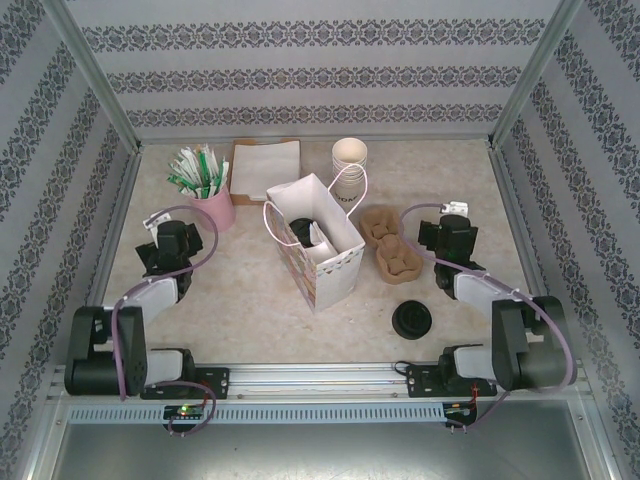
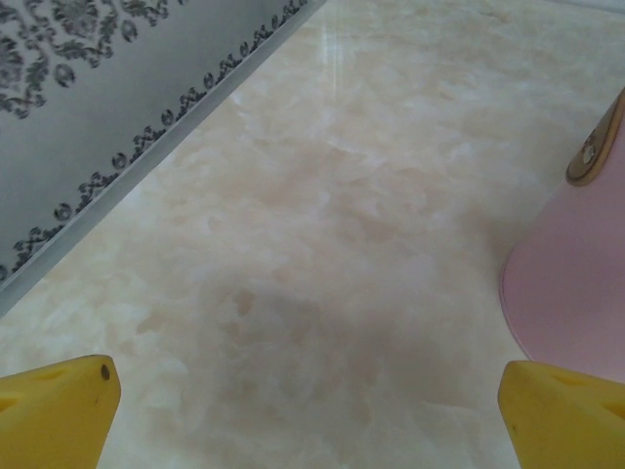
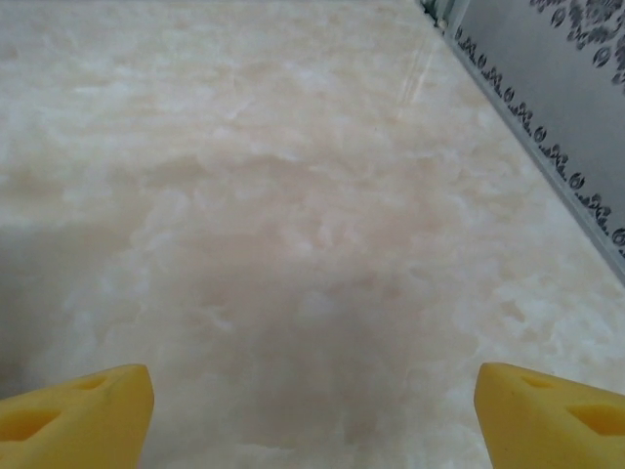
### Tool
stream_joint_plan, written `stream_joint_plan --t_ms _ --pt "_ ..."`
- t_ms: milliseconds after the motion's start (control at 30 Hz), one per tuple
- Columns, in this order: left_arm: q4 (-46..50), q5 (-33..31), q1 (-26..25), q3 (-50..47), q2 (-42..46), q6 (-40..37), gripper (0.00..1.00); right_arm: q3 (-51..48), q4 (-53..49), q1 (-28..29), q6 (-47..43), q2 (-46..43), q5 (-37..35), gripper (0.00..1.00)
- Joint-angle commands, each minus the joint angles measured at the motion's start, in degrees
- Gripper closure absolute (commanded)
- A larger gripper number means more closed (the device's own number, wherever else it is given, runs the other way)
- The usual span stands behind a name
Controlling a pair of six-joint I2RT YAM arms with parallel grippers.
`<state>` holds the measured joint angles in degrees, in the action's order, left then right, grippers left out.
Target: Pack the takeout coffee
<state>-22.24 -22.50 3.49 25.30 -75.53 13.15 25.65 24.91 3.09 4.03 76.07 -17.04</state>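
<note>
Left gripper point(image 2: 312, 415): yellow fingers wide apart with nothing between them, over bare table point(image 1: 245, 290), with the pink cup point(image 2: 576, 274) just to its right.

Takeout coffee point(image 1: 313, 236): sits inside the white paper bag point(image 1: 338, 272) at mid-table, its black lid visible through the open top. It lies between the two grippers and well apart from each.

Right gripper point(image 3: 312, 415): fingers spread wide and empty, over bare table to the right of the bag, near the cardboard carriers point(image 1: 390, 250).
</note>
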Motion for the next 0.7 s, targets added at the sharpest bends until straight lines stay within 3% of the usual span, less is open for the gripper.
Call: stream_joint_plan --t_ms 0,167,333,433,533,667 --pt "-13.11 2.11 0.29 -0.70 -4.24 -4.84 0.00 -1.26 11.20 -0.70 -1.90 0.90 1.36 0.13" --pt "-7.89 5.55 0.29 3.56 -7.15 -6.75 0.00 0.52 9.71 -0.98 -2.03 2.13 4.12 0.12" --pt "-15.29 9.50 0.29 -0.98 -4.65 -11.34 0.00 -2.98 14.09 -0.72 -4.28 0.09 11.89 0.06" --pt "-18.77 7.98 0.27 -3.57 -2.98 -10.83 0.00 -2.73 16.59 -0.72 -3.78 2.26 11.93 0.04" --pt "-19.65 12.11 0.30 -4.31 -2.59 -12.58 0.00 -2.39 22.08 0.42 -4.51 7.46 11.50 0.02" --pt "-21.95 15.21 0.12 -6.19 -1.28 -13.77 0.00 -2.14 21.65 -0.43 -3.31 8.21 11.33 0.02"
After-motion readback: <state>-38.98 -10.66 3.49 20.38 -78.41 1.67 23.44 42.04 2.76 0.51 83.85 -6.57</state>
